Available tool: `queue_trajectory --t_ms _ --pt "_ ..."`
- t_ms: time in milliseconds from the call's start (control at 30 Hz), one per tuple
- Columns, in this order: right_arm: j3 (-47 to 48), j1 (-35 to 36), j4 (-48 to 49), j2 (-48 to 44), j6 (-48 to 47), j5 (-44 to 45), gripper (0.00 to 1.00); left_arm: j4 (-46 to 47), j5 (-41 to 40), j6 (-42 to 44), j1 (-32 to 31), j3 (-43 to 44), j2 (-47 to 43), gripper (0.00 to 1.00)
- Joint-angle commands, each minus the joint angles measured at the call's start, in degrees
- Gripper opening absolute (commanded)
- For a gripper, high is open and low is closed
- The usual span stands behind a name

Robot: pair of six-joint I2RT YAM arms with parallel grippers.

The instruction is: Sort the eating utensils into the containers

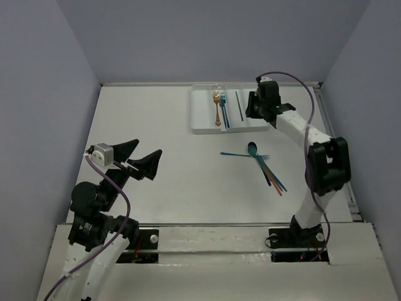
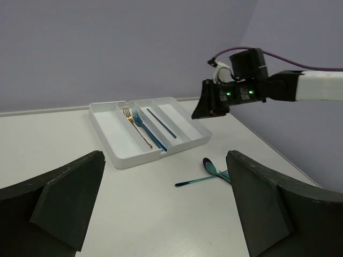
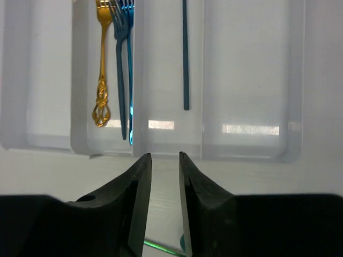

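Note:
The white tray [image 1: 202, 111] lies at the far middle of the table. One compartment holds a gold fork [image 3: 101, 59] and two blue forks [image 3: 124, 64]. The compartment to its right holds a blue stick [image 3: 185, 53]. The outer compartments [image 3: 244, 69] are bare. Loose teal and purple spoons [image 1: 252, 150], a teal utensil [image 1: 235, 153] and coloured sticks [image 1: 274, 178] lie in a heap on the table nearer me. My right gripper [image 3: 163, 156] hovers by the tray's near right edge, jaws a narrow gap apart and empty. My left gripper [image 2: 161, 214] is wide open and empty, far to the left.
The tray [image 2: 112, 134], the right gripper [image 2: 210, 104] and the loose spoons [image 2: 210, 167] also show in the left wrist view. Grey walls close in the table on three sides. A purple cable [image 1: 294, 78] loops over the right arm.

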Motion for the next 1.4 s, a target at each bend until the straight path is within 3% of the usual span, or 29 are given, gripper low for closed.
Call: queue_trajectory --t_ms 0,67,167,367,533,900,967,1100,1300,1333,1367 --pt "-17.46 -0.03 5.00 -16.90 7.08 0.09 0.27 2.67 0.89 0.44 -0.29 1.94 -1.27 0.99" --pt "-27.37 -0.03 3.78 -21.67 8.32 0.88 0.24 2.49 0.80 0.26 -0.82 1.94 -1.18 0.99" --pt "-33.92 -0.03 0.44 -29.85 9.46 2.73 0.25 2.58 1.33 0.17 -0.82 1.94 -1.01 0.99" --pt "-43.42 -0.03 -7.46 -38.65 9.46 5.36 0.39 2.40 0.89 0.09 -0.82 1.77 -0.57 0.99" --pt "-44.74 -0.03 -6.69 -38.48 11.93 3.88 0.42 2.23 0.45 0.17 -0.82 1.77 0.05 0.99" --pt "-43.35 -0.03 -3.09 -33.03 11.39 -2.34 0.33 2.40 1.41 0.09 -0.82 1.77 -0.48 0.99" --pt "-43.25 0.84 -0.46 -31.80 12.45 -6.66 0.35 2.40 1.42 0.17 -0.82 1.77 -0.39 0.99" --pt "-41.76 4.62 3.58 -27.68 15.08 -5.97 0.58 2.40 1.24 0.17 -0.82 1.77 -0.30 0.99" --pt "-39.83 6.47 5.27 -22.66 16.32 -1.86 0.60 2.40 1.42 0.09 -0.82 1.68 0.14 0.99" --pt "-39.91 6.47 4.92 -23.18 16.32 0.08 0.54 2.40 1.33 0.09 -0.82 1.68 0.22 0.99" --pt "-39.91 6.47 4.92 -23.88 16.23 1.31 0.54 2.40 1.50 0.09 -0.82 1.68 0.22 0.99"
